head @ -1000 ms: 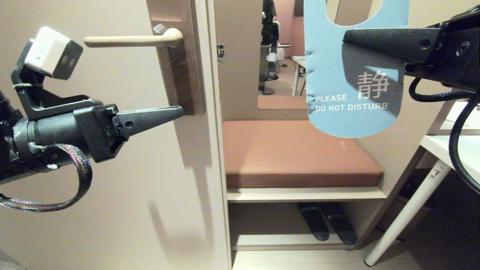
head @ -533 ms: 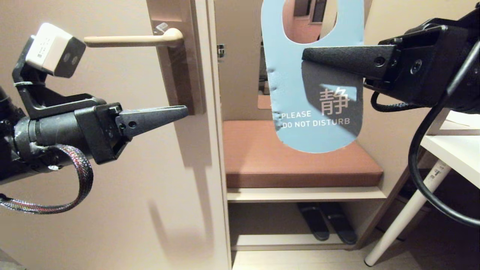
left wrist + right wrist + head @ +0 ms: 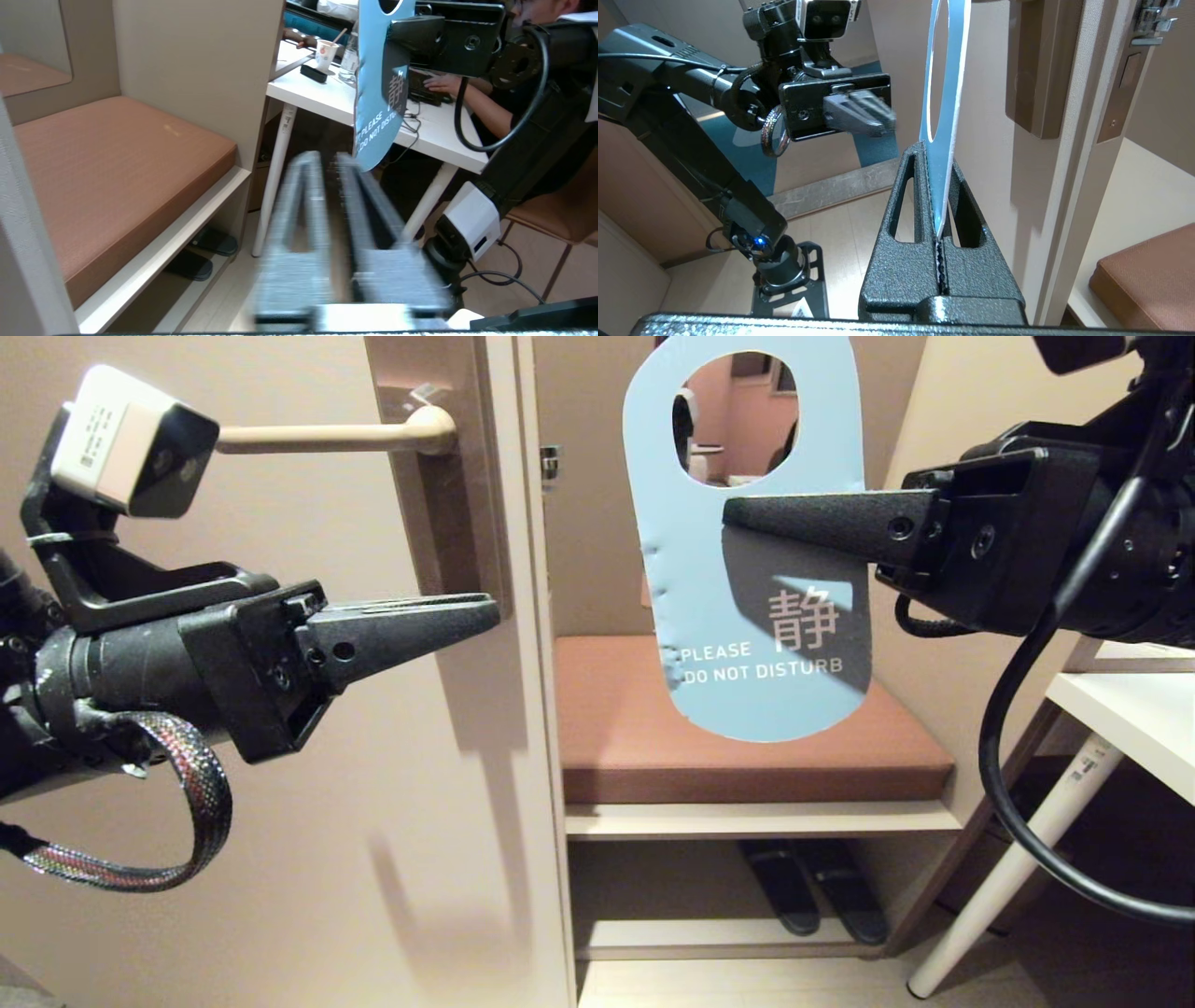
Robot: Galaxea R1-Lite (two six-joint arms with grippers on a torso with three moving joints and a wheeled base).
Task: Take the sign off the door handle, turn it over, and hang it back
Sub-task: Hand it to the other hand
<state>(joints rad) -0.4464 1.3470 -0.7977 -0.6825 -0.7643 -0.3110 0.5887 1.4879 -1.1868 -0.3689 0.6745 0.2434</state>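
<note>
The right gripper (image 3: 733,513) holds the sign (image 3: 747,616) up in the air, with its fingers (image 3: 934,196) clamped on the sign's side edge, just under the oval hole. The sign hangs upright and its blue face with "PLEASE DO NOT DISTURB" shows in the head view. It is off the door handle (image 3: 327,437) and well apart from it, over on the right side of the door edge (image 3: 537,709).

The door handle sticks out level from its brown backplate (image 3: 448,523) and nothing hangs on it.

The left gripper (image 3: 490,609) is below the handle, pointing toward the sign. Its tip is in front of the bottom of the backplate. Its fingers (image 3: 308,196) are a little bit apart and hold nothing.

Behind the sign there is a brown cushioned bench (image 3: 747,737) with a shelf (image 3: 747,821) under it, and dark slippers (image 3: 812,887) lie below that. A white table (image 3: 1130,709) with a white leg stands on the right. In the left wrist view a person's hand (image 3: 441,84) rests on that table, near a paper cup (image 3: 324,51).
</note>
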